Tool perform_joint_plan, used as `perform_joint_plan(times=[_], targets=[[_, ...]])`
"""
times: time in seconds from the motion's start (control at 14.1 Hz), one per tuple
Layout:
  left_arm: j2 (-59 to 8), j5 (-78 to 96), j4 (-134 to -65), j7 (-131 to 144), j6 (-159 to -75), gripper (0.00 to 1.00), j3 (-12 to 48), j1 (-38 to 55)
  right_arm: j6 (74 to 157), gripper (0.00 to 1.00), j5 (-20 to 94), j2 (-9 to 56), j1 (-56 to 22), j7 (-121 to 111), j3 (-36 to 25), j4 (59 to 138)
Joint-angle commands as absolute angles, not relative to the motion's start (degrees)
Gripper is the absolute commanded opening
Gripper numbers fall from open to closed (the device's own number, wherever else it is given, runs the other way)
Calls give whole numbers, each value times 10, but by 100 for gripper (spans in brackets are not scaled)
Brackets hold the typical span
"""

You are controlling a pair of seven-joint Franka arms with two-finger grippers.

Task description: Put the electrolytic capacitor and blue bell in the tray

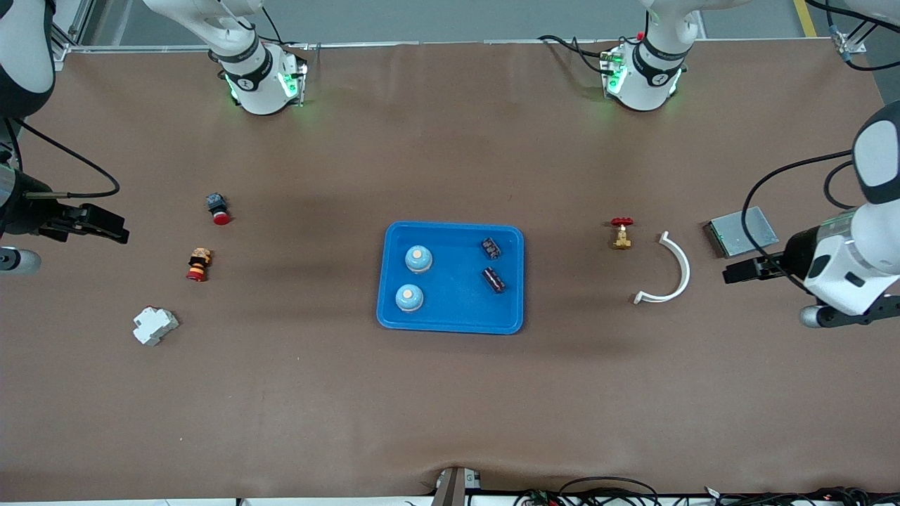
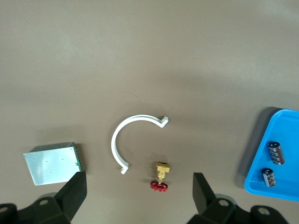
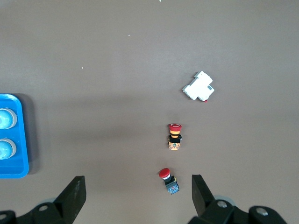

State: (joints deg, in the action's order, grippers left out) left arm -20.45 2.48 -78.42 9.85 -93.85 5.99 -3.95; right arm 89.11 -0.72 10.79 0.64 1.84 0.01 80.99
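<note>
The bright-blue tray (image 1: pixel 453 309) lies mid-table. In it sit two blue bells (image 1: pixel 418 259) (image 1: pixel 409 298) toward the right arm's end, and two dark electrolytic capacitors (image 1: pixel 491 248) (image 1: pixel 494 280) toward the left arm's end. My left gripper (image 1: pixel 735 270) hangs open and empty over the bare table at the left arm's end; its wrist view shows the tray (image 2: pixel 282 135) with both capacitors (image 2: pixel 276 153) (image 2: pixel 269 177). My right gripper (image 1: pixel 116 230) hangs open and empty over the table at the right arm's end; its wrist view catches the tray's rim (image 3: pixel 21 140) and both bells (image 3: pixel 4 119) (image 3: pixel 3 149).
Toward the right arm's end lie a red-capped push button (image 1: pixel 218 208), a second button (image 1: pixel 198 264) and a white breaker (image 1: pixel 155 325). Toward the left arm's end lie a brass valve with a red handle (image 1: pixel 621 233), a white curved clip (image 1: pixel 671 270) and a metal heat sink (image 1: pixel 742 230).
</note>
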Motion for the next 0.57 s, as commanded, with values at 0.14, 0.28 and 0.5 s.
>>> perform_joint_plan(times=[0.14, 0.28, 0.5], targets=[[-171, 28, -794, 55, -932, 100, 62, -59, 907, 100, 15, 56, 11, 30, 0, 871], [-157, 27, -793, 55, -939, 100, 63, -57, 926, 100, 29, 29, 15, 29, -1, 894], [-128, 18, -798, 55, -971, 100, 62, -51, 919, 100, 30, 14, 22, 29, -2, 893]])
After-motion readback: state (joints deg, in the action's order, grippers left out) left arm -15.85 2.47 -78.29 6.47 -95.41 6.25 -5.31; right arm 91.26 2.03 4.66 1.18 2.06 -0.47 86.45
